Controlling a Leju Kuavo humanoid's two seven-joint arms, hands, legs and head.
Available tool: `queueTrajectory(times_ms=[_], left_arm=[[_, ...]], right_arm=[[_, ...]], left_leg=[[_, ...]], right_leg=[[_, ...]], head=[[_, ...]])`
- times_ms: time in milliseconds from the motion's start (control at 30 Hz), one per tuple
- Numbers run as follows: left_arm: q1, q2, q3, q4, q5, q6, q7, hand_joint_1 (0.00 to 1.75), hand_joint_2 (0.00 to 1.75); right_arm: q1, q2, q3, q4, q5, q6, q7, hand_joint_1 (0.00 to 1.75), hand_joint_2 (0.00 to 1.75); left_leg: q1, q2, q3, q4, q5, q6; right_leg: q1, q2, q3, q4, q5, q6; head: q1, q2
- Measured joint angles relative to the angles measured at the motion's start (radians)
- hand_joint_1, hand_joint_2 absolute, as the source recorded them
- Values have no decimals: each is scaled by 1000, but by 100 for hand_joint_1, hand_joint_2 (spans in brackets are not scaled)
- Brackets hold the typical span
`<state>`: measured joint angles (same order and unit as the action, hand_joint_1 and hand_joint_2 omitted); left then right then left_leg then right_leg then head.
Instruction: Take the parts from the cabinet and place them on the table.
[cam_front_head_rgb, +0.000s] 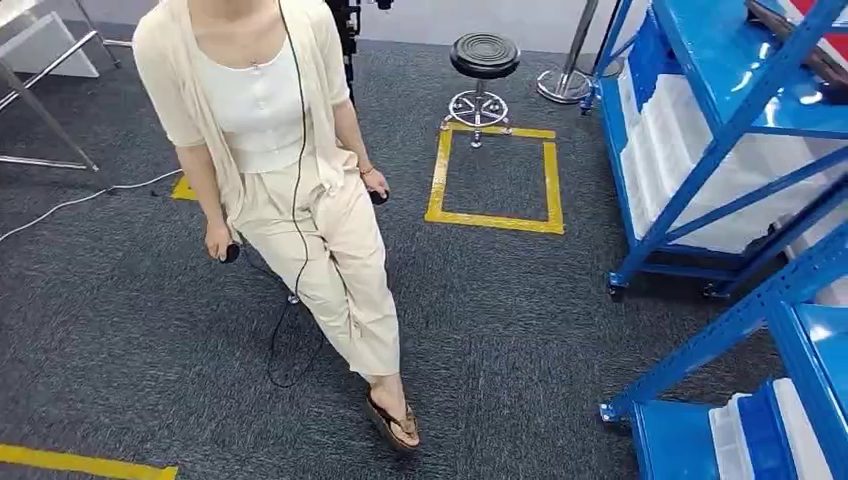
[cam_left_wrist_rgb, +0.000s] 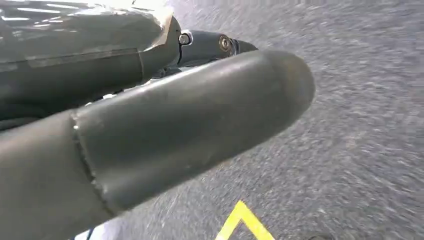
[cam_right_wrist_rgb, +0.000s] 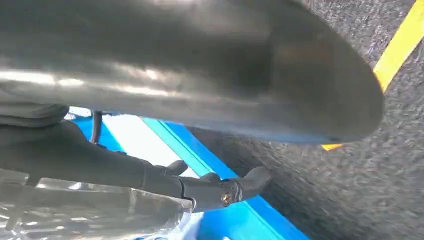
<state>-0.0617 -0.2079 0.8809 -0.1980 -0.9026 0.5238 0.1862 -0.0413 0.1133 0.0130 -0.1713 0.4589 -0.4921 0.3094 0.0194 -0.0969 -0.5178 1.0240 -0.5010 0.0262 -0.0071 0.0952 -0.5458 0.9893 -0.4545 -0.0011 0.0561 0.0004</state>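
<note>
Turning toward the blue metal shelving cabinet (cam_front_head_rgb: 720, 130) comes first; the white plastic part bins (cam_front_head_rgb: 670, 150) sit on its lower shelves. The left hand (cam_left_wrist_rgb: 165, 125) and right hand (cam_right_wrist_rgb: 200, 185) hang over grey carpet (cam_front_head_rgb: 120, 340), apparently empty; their spread I cannot tell. Give the person in cream clothes (cam_front_head_rgb: 290, 190) room.

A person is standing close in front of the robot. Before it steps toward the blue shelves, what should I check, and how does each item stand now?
1. Path ahead free: not ok, a person stands on the carpet right in front.
2. Floor free of snags: not ok, a black cable loops by the person's feet.
3. Blue shelves in sight: ok, at the right, holding white bins.
4. Left hand empty: ok, nothing held.
5. Right hand empty: ok, nothing held.
</note>
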Motion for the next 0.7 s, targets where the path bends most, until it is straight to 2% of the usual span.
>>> queueTrajectory(times_ms=[33, 67, 133, 167, 200, 233, 300, 333, 367, 400, 433, 467, 500, 533, 567, 633, 667, 700], left_arm=[[1, -2, -1, 0, -3, 0, 1, 0, 0], [0, -1, -3, 0, -6, 0, 3, 0, 0], [-4, -3, -7, 0, -11, 0, 11, 0, 0], [-4, -6, -8, 0, -13, 0, 12, 0, 0], [-4, -8, -9, 0, -17, 0, 12, 0, 0], [-4, -8, -9, 0, -17, 0, 12, 0, 0], [-1, -8, -9, 0, -17, -1, 12, 0, 0], [-1, -8, -9, 0, -17, -1, 13, 0, 0], [-1, -8, -9, 0, -18, -1, 13, 0, 0], [-2, -8, -10, 0, -20, -1, 15, 0, 0], [-3, -9, -11, 0, -21, -1, 16, 0, 0], [-3, -10, -13, 0, -26, -2, 18, 0, 0], [-3, -9, -16, 0, -31, -3, 18, 0, 0], [-2, -8, -20, 0, -33, -4, 19, 0, 0], [-3, -8, -22, 0, -37, -4, 19, 0, 0], [-9, -10, -25, 0, -38, -6, 19, 0, 0], [-10, -11, -26, 0, -39, -7, 19, 0, 0], [-10, -11, -27, 0, -40, -7, 19, 0, 0]], right_arm=[[-4, 0, 0, 0, 0, -1, 1, 0, 0], [-5, 0, 0, 0, 0, -1, 0, 0, 0], [0, 2, 0, 0, -2, -1, -3, 0, 0], [1, 2, 0, 0, -2, -1, -4, 0, 0], [1, 2, 0, 0, -3, -1, -5, 0, 0], [-1, 2, 0, 0, -5, -1, -5, 0, 0], [-4, 2, 0, 0, -6, 0, -5, 0, 0], [-3, 2, 0, 0, -7, 0, -5, 0, 0], [-1, 2, 0, 0, -8, 1, -5, 0, 0], [1, 2, 0, 0, -11, 1, -5, 0, 0], [2, 1, 0, 0, -10, 1, -5, 0, 0], [1, 0, 0, 0, -11, 1, -4, 0, 0], [-2, 0, 0, 0, -12, 1, -4, 0, 0], [-6, 2, -1, 0, -13, 0, -2, 0, 0], [-4, 2, -1, 0, -15, -1, -2, 0, 0], [-1, 1, -3, 0, -16, -2, 0, 0, 0], [-2, 0, -3, 0, -18, -3, 1, 0, 0], [-1, 0, -3, 0, -18, -3, 1, 0, 0]], left_leg=[[0, 5, 7, -23, -5, -1], [-7, 13, 4, -20, -4, 0], [-13, 37, 5, -25, 2, 13], [0, 54, 10, -43, 15, 22], [-7, 65, 13, -51, 17, 25], [-8, 82, 12, -50, 20, 31], [-13, 117, 8, -50, 19, 31], [-13, 130, 7, -49, 19, 31], [-13, 147, 6, -49, 18, 30], [-12, 161, 7, -49, 17, 29], [-12, 171, 8, -48, 16, 27], [-11, 184, 10, -46, 13, 21], [-14, 193, 13, -42, 9, 14], [-19, 202, 12, -39, 1, 3], [-18, 207, 18, -39, 1, -2], [-12, 227, 27, -44, 0, -14], [-6, 231, 27, -40, -7, -23], [-1, 213, 26, -32, -13, -26]], right_leg=[[7, 15, -8, 5, 2, 4], [2, 25, -15, 5, 7, 12], [-3, 48, -27, 0, 15, 26], [1, 37, -33, 15, 10, 28], [2, -25, -52, 44, -8, 25], [1, -57, -86, 109, -44, 20], [-4, -77, -156, 256, -103, 19], [-6, -80, -176, 301, -115, 24], [-10, -84, -172, 304, -109, 35], [-14, -88, -138, 249, -85, 48], [-18, -97, -95, 176, -59, 58], [-24, -127, -28, 61, -26, 69], [-24, -175, 3, 0, -22, 63], [-12, -178, 9, 0, -13, 58], [-13, -161, 1, 2, -12, 47], [-5, -142, -10, 1, -13, 35], [-22, -126, 7, -7, -6, 23], [-29, -122, 4, -7, -5, 21]], head=[[0, 0], [0, 0], [0, 0], [0, 0], [1, 0], [5, 0], [5, 0], [5, 0], [5, 0], [6, 0], [5, 0], [6, 0], [5, 0], [5, 0], [0, 0], [0, 0], [1, 0], [0, 0]])
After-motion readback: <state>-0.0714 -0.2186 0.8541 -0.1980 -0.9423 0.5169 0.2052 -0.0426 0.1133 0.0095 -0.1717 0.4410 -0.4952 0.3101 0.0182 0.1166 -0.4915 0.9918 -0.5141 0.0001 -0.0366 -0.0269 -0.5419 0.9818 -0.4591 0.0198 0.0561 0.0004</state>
